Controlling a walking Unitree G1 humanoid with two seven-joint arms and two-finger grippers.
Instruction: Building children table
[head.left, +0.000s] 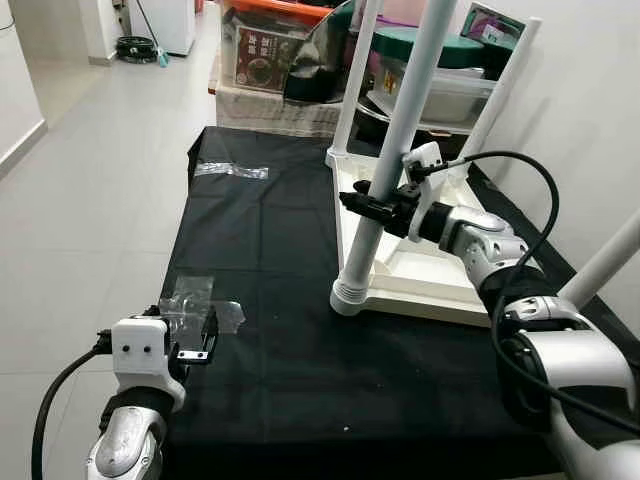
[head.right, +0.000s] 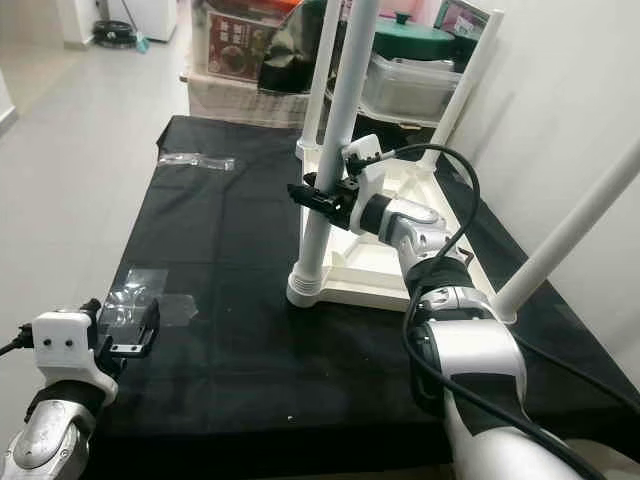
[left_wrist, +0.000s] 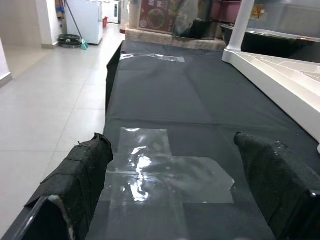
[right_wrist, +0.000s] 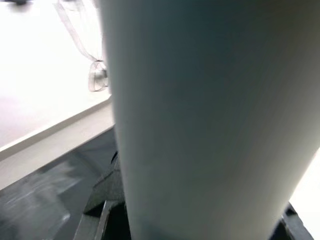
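Matt black cloth (head.left: 290, 330) covers the work surface, lightly creased. Clear glossy plastic film (head.left: 205, 305) crinkles near the left. The white table leg (head.left: 395, 150) looks smooth plastic, faintly shiny. Floor tiles (head.left: 90, 180) gleam pale.

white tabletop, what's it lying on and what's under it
The upside-down white tabletop lies on a black cloth covering a low surface. Whatever the cloth covers is hidden. The right tool is clamped on the nearest table leg; the left tool hangs open over clear plastic wrap.

Right end effector (head.left: 366, 203) reaching forward, fingers clamped, left end effector (head.left: 196, 340) low (fingers spread)
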